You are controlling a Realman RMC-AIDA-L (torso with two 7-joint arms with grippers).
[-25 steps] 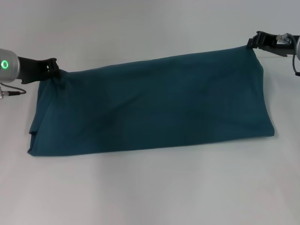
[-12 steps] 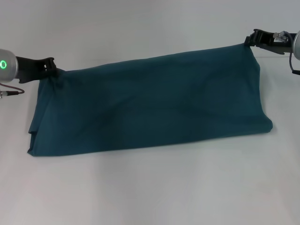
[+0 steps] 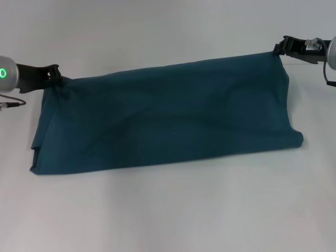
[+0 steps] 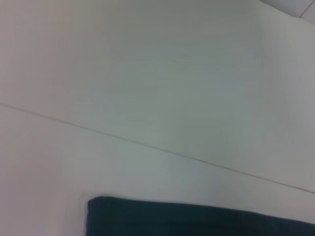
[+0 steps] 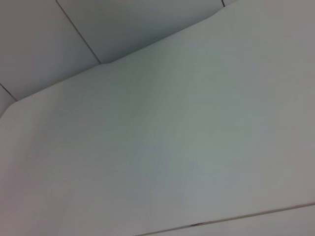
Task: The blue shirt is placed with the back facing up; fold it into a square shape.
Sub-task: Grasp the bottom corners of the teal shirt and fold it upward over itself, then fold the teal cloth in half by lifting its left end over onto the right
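Btwn left hand [image 3: 59,75] & right hand [image 3: 279,49]: blue shirt [image 3: 168,118] stretched, corners pinched.

You're looking at a bare test bench, likely a lab: a plain white smooth tabletop [image 3: 168,220] fills your view, with pale seamed panels [image 5: 74,29] beyond its far edge.

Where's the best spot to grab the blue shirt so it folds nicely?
Probably its two far corners, from the outer sides. The blue shirt lies as a long band, and the left gripper and right gripper already pinch those corners, keeping the edge taut.
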